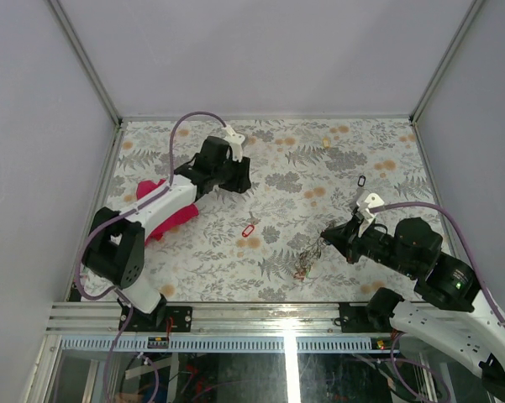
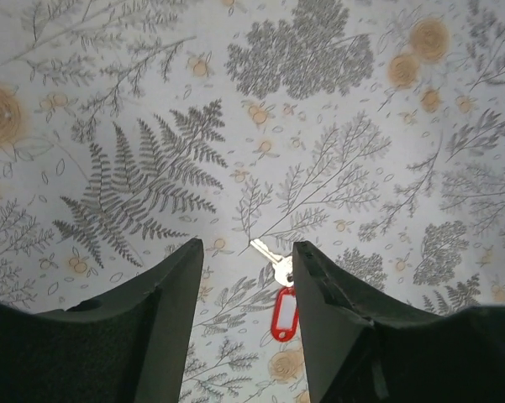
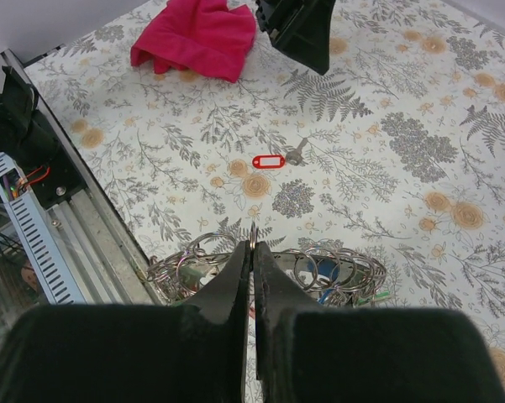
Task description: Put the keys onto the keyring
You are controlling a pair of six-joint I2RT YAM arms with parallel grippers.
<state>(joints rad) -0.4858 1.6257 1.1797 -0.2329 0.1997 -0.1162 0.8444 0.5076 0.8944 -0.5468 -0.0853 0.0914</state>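
Observation:
A loose silver key with a red tag (image 1: pixel 249 228) lies on the floral table; it also shows in the left wrist view (image 2: pixel 283 312) and the right wrist view (image 3: pixel 269 160). My left gripper (image 1: pixel 239 185) is open and empty, hovering above and behind that key, which lies between its jaws (image 2: pixel 248 248) in its own view. The keyring (image 1: pixel 307 256), a tangle of thin rings and tagged keys (image 3: pixel 328 267), hangs in the air. My right gripper (image 1: pixel 326 234) is shut on a thin ring of it at the fingertips (image 3: pixel 252 248).
A magenta cloth (image 1: pixel 173 214) lies under the left arm, also in the right wrist view (image 3: pixel 195 35). A black-tagged key (image 1: pixel 360 180) lies at the right and a cream tag (image 1: pixel 326 143) near the back. The metal rail (image 3: pixel 84 235) edges the table's front.

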